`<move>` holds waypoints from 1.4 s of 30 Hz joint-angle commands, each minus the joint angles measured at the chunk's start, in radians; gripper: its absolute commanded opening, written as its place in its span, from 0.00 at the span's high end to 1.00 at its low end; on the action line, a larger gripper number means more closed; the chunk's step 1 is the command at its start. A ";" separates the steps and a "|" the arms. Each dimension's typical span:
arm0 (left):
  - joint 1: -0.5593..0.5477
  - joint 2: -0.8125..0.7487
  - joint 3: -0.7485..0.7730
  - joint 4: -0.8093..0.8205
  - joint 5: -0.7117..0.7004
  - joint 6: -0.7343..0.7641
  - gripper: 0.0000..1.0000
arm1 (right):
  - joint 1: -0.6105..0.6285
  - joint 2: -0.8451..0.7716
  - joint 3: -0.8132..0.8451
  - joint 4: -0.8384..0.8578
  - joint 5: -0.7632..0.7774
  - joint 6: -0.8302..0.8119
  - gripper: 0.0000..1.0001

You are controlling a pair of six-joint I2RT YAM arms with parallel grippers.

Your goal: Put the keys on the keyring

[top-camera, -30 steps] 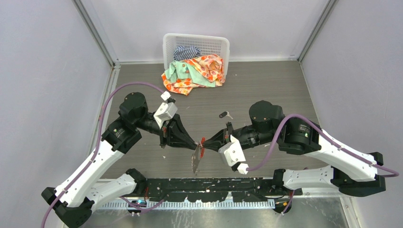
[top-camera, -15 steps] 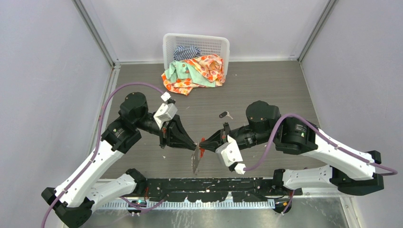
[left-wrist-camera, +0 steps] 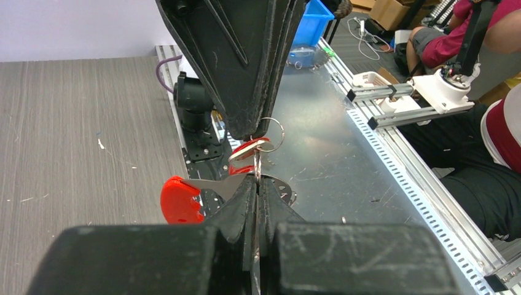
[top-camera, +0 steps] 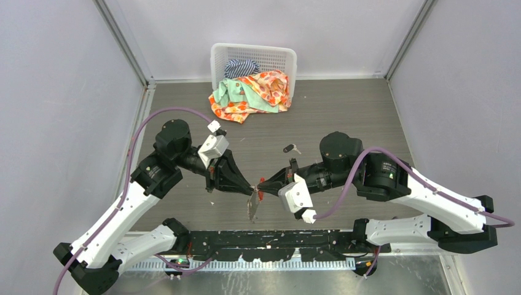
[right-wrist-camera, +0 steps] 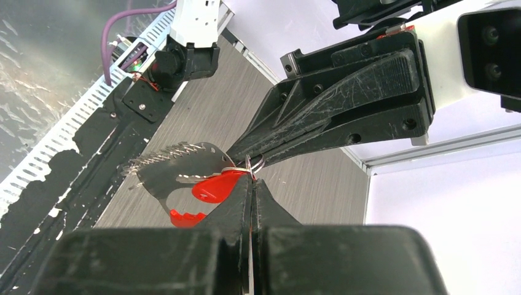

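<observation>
We note the left gripper (top-camera: 250, 188) and right gripper (top-camera: 261, 184) both pinched shut on the keyring (top-camera: 253, 206), which hangs high above the table, with the black-headed key (top-camera: 290, 148) loose beyond; we'd steady one side and pry gently.

A robotics lab: panel walls (top-camera: 55, 92), aluminium framing (top-camera: 123, 42), cable trunking (top-camera: 276, 264).
</observation>
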 commanded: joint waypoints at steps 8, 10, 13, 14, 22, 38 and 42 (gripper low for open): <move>0.001 -0.020 0.057 0.001 0.062 0.026 1.00 | -0.018 -0.042 -0.049 0.100 0.049 0.077 0.99; 0.001 -0.020 0.057 -0.002 0.062 0.026 1.00 | -0.026 -0.053 -0.059 0.099 0.065 0.083 0.99; 0.000 -0.020 0.056 -0.002 0.062 0.029 1.00 | -0.041 -0.077 -0.076 0.108 0.069 0.104 0.99; 0.000 -0.020 0.056 -0.002 0.061 0.029 1.00 | -0.044 -0.080 -0.080 0.110 0.069 0.111 0.99; 0.001 -0.014 0.063 -0.005 0.039 0.037 1.00 | -0.054 -0.109 -0.107 0.132 0.052 0.134 0.99; 0.000 0.014 0.070 0.068 -0.028 -0.070 1.00 | -0.055 -0.087 -0.093 0.086 -0.039 0.085 0.99; 0.001 0.012 0.068 0.069 -0.033 -0.066 1.00 | -0.055 -0.072 -0.084 0.079 -0.052 0.076 0.99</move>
